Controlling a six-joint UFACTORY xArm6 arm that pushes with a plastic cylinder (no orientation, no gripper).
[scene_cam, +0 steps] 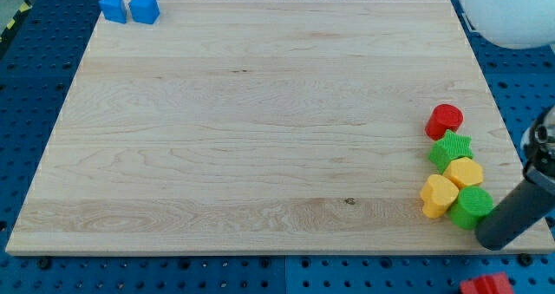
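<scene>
2 blue blocks (127, 8) are sitting touching at the top left corner of the pale wooden desk (260, 129), which is lying on a blue pegboard (26, 86). At the right edge, a red cylinder (445, 120), green star (451, 147), yellow hexagon (464, 172), yellow heart (438, 194) and green block (471, 207) are clustering. The tip (492, 239) is touching the green block; no jaws are showing.

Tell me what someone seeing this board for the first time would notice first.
Most striking is the tight bunch of blocks at the view's right edge: a red round block, a green star block, two yellow blocks and a green round block. My tip, the dark rod's end, sits just beside that green round block at the view's bottom right. Two blue blocks stand alone at the view's top left.
</scene>
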